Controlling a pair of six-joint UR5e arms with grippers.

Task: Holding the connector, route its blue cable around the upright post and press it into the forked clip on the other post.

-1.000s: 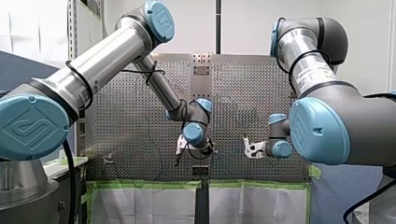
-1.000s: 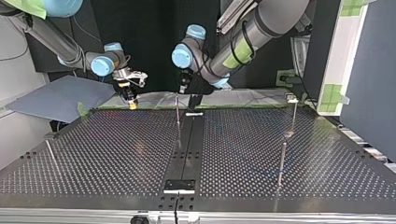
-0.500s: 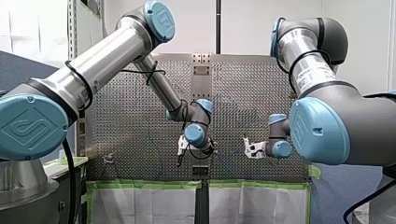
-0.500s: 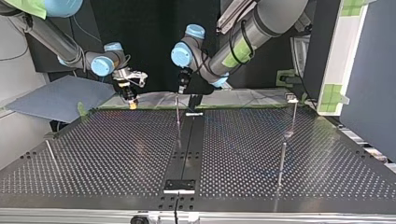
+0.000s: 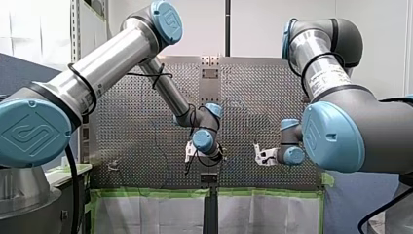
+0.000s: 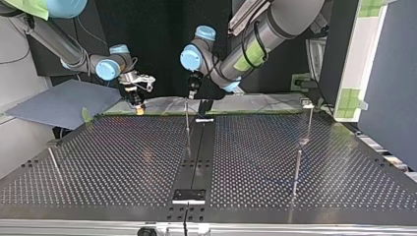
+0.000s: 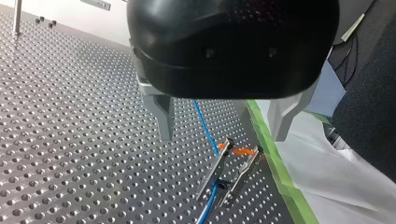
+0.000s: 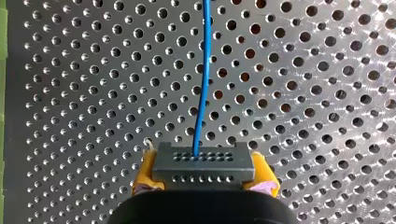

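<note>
The perforated metal worktop (image 6: pixel 123 162) carries a dark strip (image 6: pixel 199 157) down its middle and green tape (image 7: pixel 276 163) along one edge. Thin upright posts (image 6: pixel 297 169) stand on it, and a forked clip (image 7: pixel 224 168) just beside the taped edge.

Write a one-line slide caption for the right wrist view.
My right claw clamps the connector between yellow pads, its blue cable running ahead over the perforated table.

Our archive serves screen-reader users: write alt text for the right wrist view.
My right pincer, yellow-padded, grips a dark grey rectangular connector; its thin blue cable runs ahead over the perforated metal table.
</note>
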